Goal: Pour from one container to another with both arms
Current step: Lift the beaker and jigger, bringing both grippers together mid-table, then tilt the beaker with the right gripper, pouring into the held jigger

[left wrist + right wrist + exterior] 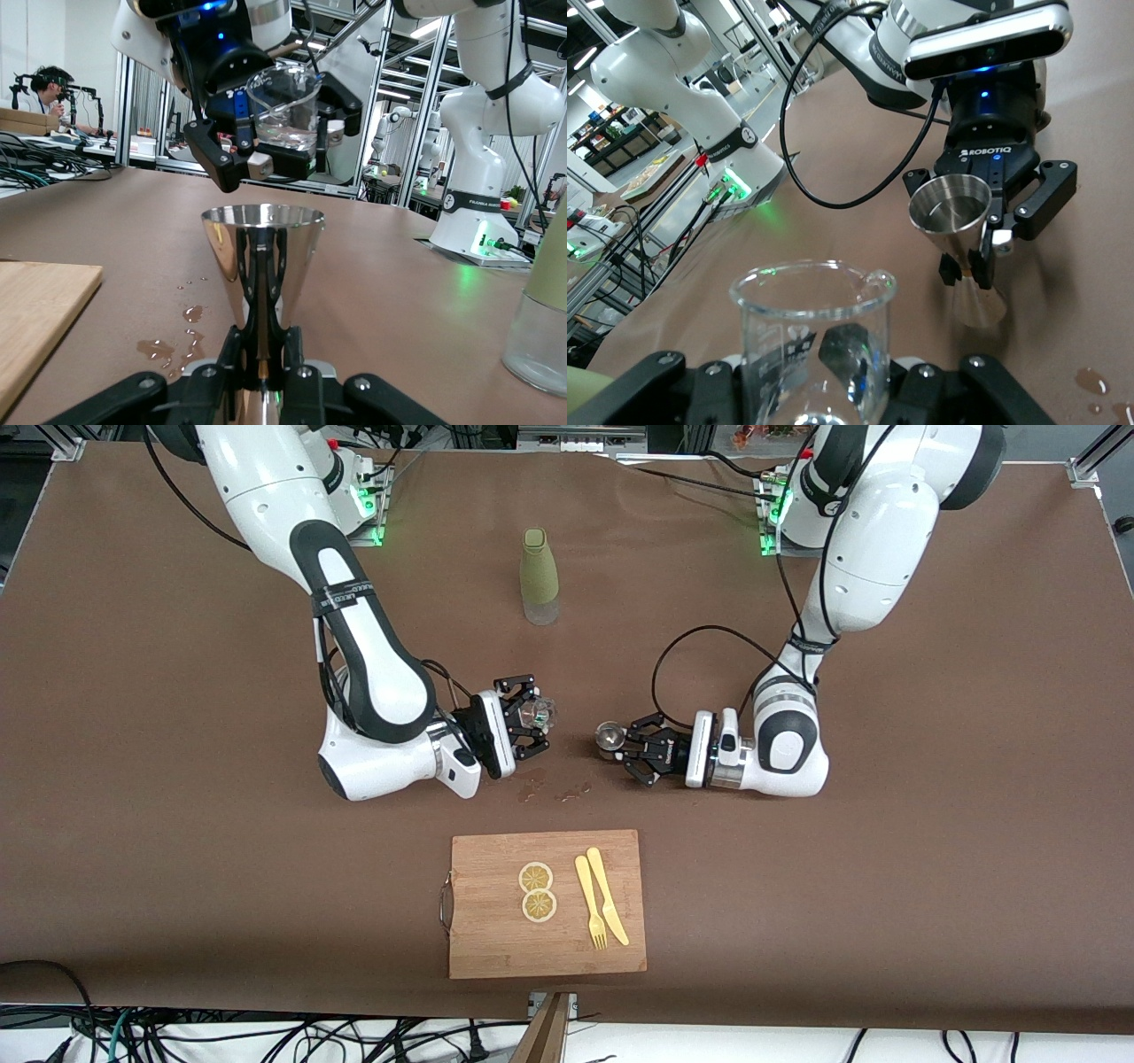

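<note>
My right gripper (532, 717) is shut on the tiny clear glass (538, 713), which it holds upright a little above the table. A little clear liquid sits in the glass (285, 111). My left gripper (625, 742) is shut on the narrow waist of the steel jigger (609, 735), which it holds upright with its base clear of the table. In the left wrist view the jigger (263, 257) rises from my left gripper (263, 359), with the glass higher than its rim and apart from it. In the right wrist view the glass (811, 336) fills my right gripper (815, 376), and the jigger (952, 212) faces it.
An olive-green bottle (539, 576) stands farther from the front camera, midway between the arms' bases. A wooden board (496, 943) with two lemon slices (537, 891), a yellow knife and a fork (592, 903) lies nearer. Spilled drops (554, 790) wet the cloth below the grippers.
</note>
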Robot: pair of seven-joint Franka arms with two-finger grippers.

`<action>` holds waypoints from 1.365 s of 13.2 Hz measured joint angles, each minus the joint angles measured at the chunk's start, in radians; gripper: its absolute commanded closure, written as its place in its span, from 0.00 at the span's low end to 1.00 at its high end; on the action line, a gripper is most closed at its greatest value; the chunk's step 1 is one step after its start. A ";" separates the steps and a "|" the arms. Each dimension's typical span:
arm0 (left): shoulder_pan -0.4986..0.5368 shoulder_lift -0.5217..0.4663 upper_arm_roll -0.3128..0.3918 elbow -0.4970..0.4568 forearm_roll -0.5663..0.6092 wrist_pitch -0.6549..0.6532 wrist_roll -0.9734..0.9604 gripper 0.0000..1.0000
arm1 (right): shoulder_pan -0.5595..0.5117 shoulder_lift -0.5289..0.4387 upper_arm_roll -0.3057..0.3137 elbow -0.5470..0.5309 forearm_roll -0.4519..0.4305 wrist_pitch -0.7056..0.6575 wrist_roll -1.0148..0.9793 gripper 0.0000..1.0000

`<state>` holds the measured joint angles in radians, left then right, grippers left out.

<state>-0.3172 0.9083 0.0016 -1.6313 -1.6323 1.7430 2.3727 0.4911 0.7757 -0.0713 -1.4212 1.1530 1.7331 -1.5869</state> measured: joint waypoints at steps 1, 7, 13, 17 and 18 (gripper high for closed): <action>-0.013 0.007 0.000 0.009 -0.001 0.009 -0.006 1.00 | 0.002 0.000 0.000 0.000 -0.008 0.000 0.014 0.92; -0.051 0.026 0.000 0.034 -0.026 0.042 -0.020 1.00 | 0.029 0.000 0.000 0.046 -0.104 -0.001 0.146 0.92; -0.070 0.039 0.001 0.048 -0.043 0.052 -0.022 1.00 | 0.038 0.001 -0.001 0.075 -0.196 -0.003 0.226 0.91; -0.071 0.041 0.001 0.052 -0.043 0.054 -0.022 1.00 | 0.055 0.001 0.000 0.091 -0.246 -0.005 0.287 0.91; -0.071 0.042 0.001 0.053 -0.043 0.060 -0.022 1.00 | 0.060 0.001 0.000 0.093 -0.254 -0.005 0.300 0.91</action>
<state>-0.3882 0.9501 0.0026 -1.5786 -1.6749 1.8026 2.3510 0.5511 0.7767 -0.0718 -1.3280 0.8990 1.7281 -1.2867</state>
